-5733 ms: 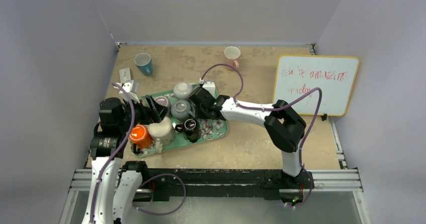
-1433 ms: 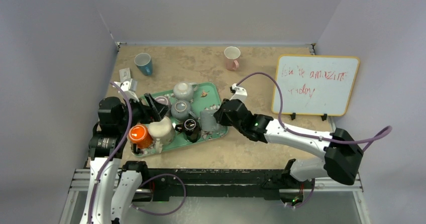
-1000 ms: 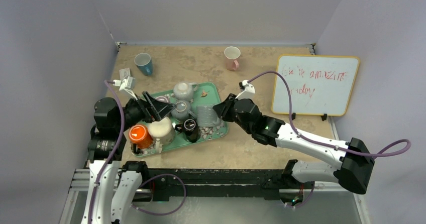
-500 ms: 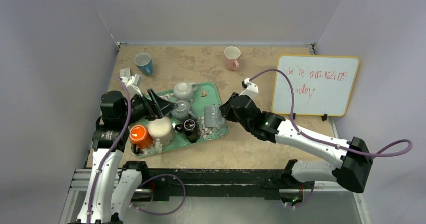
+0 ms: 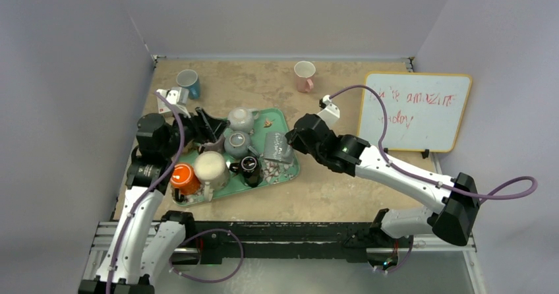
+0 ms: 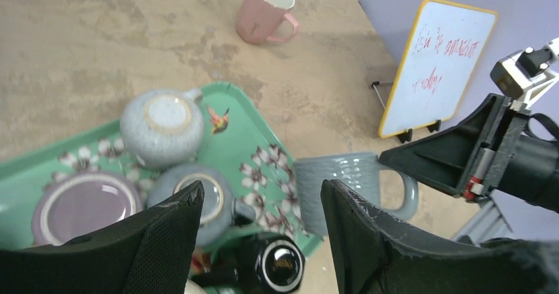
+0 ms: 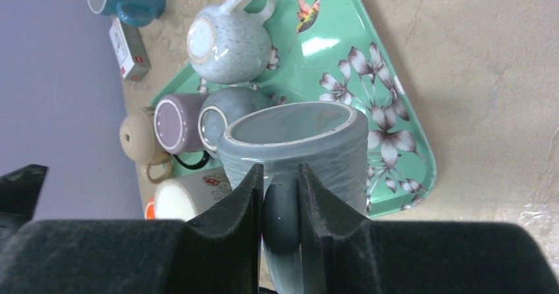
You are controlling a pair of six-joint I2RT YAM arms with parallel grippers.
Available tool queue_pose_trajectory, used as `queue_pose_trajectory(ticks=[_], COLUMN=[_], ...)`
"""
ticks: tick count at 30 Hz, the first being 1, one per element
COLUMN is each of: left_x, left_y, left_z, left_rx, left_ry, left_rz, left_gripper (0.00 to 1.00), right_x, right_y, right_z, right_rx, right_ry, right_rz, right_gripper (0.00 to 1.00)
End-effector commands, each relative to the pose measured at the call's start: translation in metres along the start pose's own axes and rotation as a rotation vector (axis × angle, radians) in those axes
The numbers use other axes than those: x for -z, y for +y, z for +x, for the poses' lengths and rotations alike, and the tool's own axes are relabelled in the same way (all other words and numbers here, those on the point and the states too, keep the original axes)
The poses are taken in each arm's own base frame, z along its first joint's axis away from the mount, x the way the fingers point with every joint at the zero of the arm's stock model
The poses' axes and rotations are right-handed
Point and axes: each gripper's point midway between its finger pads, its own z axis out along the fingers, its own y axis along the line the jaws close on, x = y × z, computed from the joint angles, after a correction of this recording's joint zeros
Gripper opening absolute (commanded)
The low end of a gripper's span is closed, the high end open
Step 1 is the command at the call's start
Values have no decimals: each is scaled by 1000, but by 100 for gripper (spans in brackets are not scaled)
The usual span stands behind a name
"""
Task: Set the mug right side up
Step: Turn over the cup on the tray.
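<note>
The right fingers (image 7: 244, 195) stay clenched on the handle of the grey mug (image 7: 296, 136). The mug is now tipped on its side over the green tray's (image 7: 329, 50) right corner, no longer standing upside down on it. Farther back, the left fingers (image 6: 165, 241), spread and empty, have shifted toward the blue cup (image 5: 188, 82).

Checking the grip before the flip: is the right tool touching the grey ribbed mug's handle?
Touching. The right wrist view shows the right tool clamped on the handle of the grey ribbed mug, a finger pressed against each side with no gap.
</note>
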Motion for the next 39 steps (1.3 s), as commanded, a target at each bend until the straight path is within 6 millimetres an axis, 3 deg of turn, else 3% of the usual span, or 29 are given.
queue_pose_trajectory(ticks=[1,7,16,22,31,39], left_x=[-20,-38,-63,-58,-84,-97], left_y=[-30,-89,-128,-154,-154,-140], left_z=[-23,-9,50,86,107,104], left_rx=[-217,-400,-681,-803,-1005,-1036], left_ry=[-139,-170,-233,-247,-288,-386], left_rz=[115,321,398,520,358,228], left_gripper=[64,66,70,71,74,69], right_x=[18,15,17,19,15,14], right_y=[39,47,62,59,59,64], right_z=[-43,-45,-51,-56,-53,-49], right_rx=[-189,-242,-302,-327,-378,-389], right_ry=[-105,-97,-80,-85,-51,-29], right_rz=[-73,-90,-135,-137,-149,-170], right_gripper=[0,0,0,0,0,0])
